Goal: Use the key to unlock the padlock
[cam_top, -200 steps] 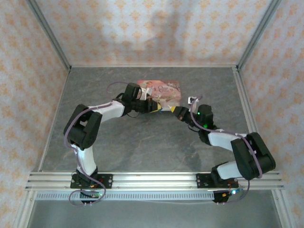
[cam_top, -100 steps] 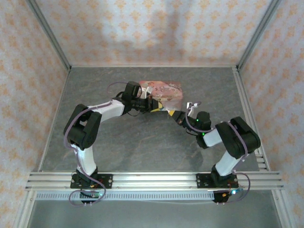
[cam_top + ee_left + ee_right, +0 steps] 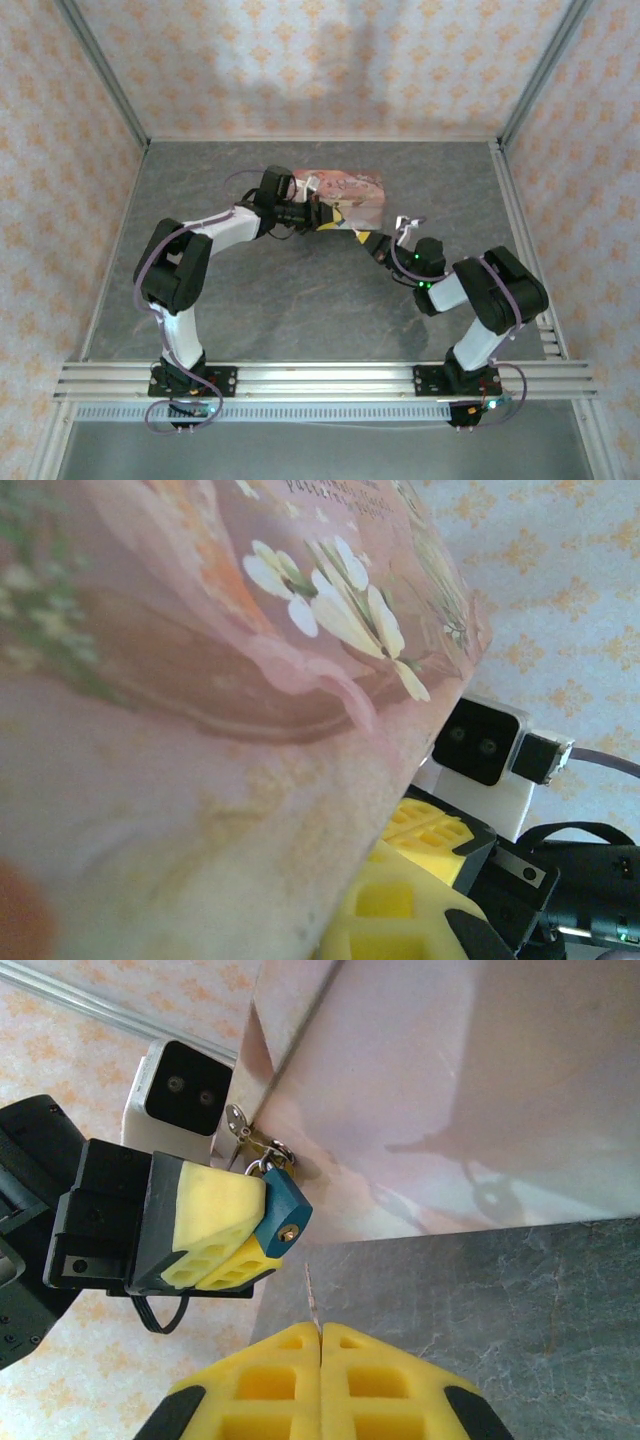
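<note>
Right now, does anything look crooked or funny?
Yes: the blue padlock hangs tilted from the latch of the pink tin, pinched by the left pincer. The key is a thin sliver poking from the shut right pincer, its tip just short of the keyhole, not in it.

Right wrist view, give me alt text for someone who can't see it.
The right gripper, shut on the thin key, points it up at the blue padlock, which the left gripper pinches at the pink tin's hasp.
</note>
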Tool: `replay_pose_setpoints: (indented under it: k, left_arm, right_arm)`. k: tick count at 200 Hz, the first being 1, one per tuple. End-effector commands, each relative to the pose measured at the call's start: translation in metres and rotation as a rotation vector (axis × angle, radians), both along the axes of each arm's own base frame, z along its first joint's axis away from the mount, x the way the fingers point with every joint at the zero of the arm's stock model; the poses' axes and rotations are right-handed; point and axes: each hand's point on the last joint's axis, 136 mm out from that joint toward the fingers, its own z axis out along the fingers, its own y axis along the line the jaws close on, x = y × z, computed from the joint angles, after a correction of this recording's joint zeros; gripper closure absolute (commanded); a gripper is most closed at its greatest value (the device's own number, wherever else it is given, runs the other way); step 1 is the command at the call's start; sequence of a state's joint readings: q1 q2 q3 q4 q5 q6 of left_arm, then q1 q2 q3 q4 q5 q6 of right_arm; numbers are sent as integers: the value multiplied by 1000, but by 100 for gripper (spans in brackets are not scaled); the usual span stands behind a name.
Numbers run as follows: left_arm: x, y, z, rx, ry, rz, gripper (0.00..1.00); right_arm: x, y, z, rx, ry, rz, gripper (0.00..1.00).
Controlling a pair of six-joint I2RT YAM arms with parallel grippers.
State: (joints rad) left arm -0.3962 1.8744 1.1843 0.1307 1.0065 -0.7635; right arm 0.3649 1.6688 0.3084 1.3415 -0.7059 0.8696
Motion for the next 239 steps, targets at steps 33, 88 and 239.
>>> replay_pose_setpoints:
  k: [33, 88, 239]
  left_arm:
    - [12, -5, 27, -82, -55, -11, 100]
    - [12, -5, 28, -91, -54, -8, 100]
    - [14, -3, 25, -108, -52, -1, 100]
  right_arm:
    - [6, 18, 24, 42, -79, -7, 100]
    - [15, 22, 23, 45, -74, -20, 100]
    - [30, 29, 27, 68, -72, -21, 100]
